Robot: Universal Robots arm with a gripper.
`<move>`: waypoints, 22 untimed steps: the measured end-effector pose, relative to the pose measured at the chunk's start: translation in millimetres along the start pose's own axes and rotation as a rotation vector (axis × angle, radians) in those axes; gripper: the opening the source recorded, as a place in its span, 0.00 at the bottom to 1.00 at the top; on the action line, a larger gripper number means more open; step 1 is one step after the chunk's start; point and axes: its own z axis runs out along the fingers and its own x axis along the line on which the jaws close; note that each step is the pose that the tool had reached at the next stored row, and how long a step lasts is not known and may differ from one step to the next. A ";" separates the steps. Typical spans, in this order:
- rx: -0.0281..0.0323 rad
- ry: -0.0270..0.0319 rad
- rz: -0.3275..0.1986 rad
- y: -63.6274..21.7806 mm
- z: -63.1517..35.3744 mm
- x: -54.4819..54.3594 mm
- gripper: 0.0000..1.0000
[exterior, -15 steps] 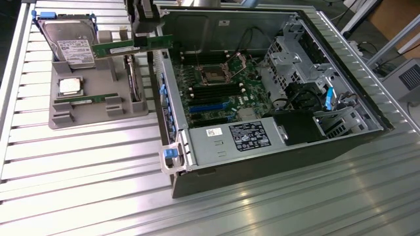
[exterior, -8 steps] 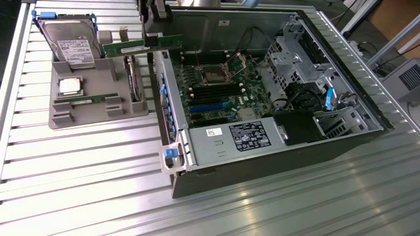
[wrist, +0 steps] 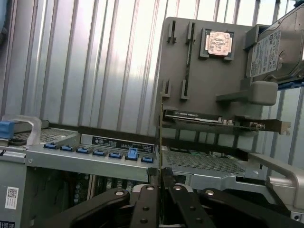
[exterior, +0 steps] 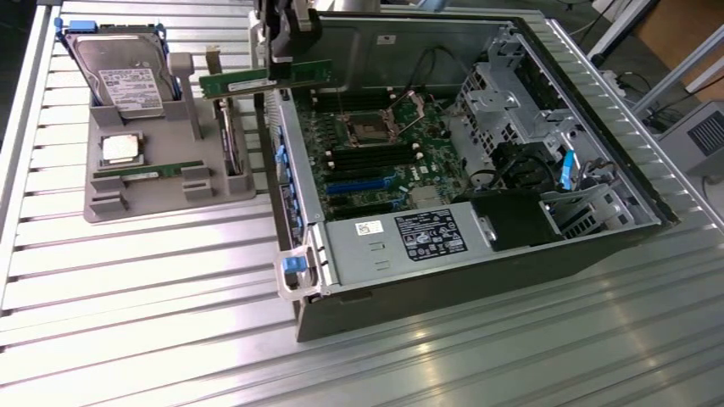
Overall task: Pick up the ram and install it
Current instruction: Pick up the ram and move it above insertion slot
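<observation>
I have the gripper [exterior: 283, 63] clamped on the ram [exterior: 234, 83], held up over the case's [exterior: 476, 284] far left wall. Its long axis runs left-right, and the slots [exterior: 359, 158] lie nearer, to the right.

The ram [exterior: 237, 83] between my jaws hangs over the case wall [exterior: 280, 178]. Past it the motherboard [exterior: 379, 161] lies open from above, hemmed by the drive cage [exterior: 504, 93] and the power supply [exterior: 413, 237]; the holder tray [exterior: 147, 199] stands close outside the wall.
</observation>
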 end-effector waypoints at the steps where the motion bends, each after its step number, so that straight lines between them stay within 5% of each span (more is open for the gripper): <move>1: -0.0001 0.0003 0.000 -1.4 -0.1 0.2 0.14; 22: -0.0010 0.0068 0.000 -45.1 -2.0 6.6 0.14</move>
